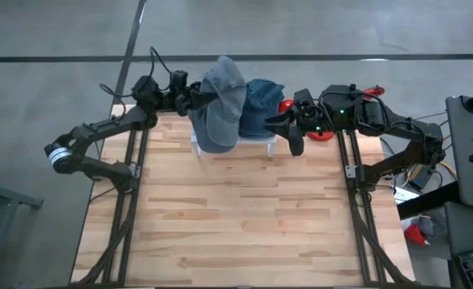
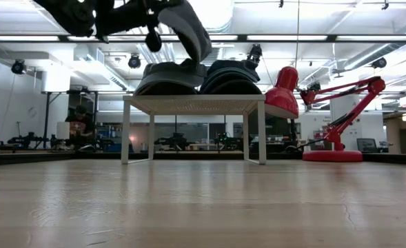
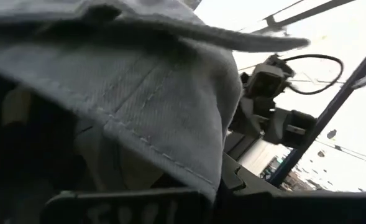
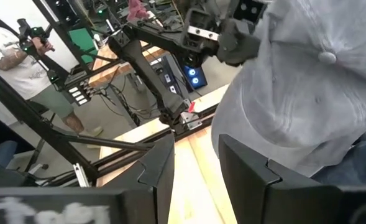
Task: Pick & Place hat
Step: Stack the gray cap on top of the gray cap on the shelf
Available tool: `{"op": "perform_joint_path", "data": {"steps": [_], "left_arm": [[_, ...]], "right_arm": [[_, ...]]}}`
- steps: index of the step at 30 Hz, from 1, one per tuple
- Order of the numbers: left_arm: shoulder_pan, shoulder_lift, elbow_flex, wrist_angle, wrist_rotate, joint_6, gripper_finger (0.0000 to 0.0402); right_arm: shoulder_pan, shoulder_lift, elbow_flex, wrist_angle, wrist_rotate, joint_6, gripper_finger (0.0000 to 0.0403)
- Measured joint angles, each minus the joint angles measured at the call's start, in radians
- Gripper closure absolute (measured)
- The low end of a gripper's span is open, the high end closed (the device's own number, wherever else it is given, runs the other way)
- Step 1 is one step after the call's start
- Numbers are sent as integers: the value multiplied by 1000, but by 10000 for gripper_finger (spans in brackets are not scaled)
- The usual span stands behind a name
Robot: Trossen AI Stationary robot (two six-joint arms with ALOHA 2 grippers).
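A light grey cap (image 1: pixel 226 84) is held up by my left gripper (image 1: pixel 189 101) at the table's far edge, above a small white stand (image 2: pixel 196 105). The same grey cap (image 4: pixel 307 93) fills the upper right of the right wrist view, and the grey cap (image 3: pixel 145 106) hides the left fingers in the left wrist view. On the stand rest a dark grey cap (image 2: pixel 169 77) and a blue cap (image 1: pixel 260 104), crowns up. My right gripper (image 1: pixel 289 132) is part shut beside the blue cap, on the stand's right, touching nothing; its fingers (image 4: pixel 245 177) stand apart. My left gripper is shut on the grey cap's rim (image 4: pixel 248 46) on the cap's left side, coming level from the table's left. The cap is lifted clear of the stand, tilted, with its brim (image 2: pixel 192 31) pointing down. The cap itself hides the fingers in the left wrist view.
A red desk lamp (image 2: pixel 289 89) stands at the stand's right, its base (image 1: pixel 323 135) under the right arm. The wooden table (image 1: pixel 236 217) stretches toward the near edge. A person (image 4: pixel 15 56) stands beyond the table's left side.
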Motion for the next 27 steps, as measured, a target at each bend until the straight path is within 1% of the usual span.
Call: {"op": "perform_joint_path", "data": {"steps": [6,13,15,20,24,27], "left_arm": [[15,-23,-67,2,-23,-15,401],[26,-52,-83,-10,-23,-20,401],[32,-66,-84,-56,-21,-4,401],[40,-106,-85,-223,-20,110,401],[41,-126,-84,-292,-33,161,402],[47,-137,-84,-308,-45,186,399]], "right_arm": [[0,0,0,0,0,3,272],[0,0,0,1,0,4,275],[0,0,0,1,0,4,278],[0,0,0,1,0,4,285],[0,0,0,2,17,4,286],[1,0,0,2,27,4,283]]}}
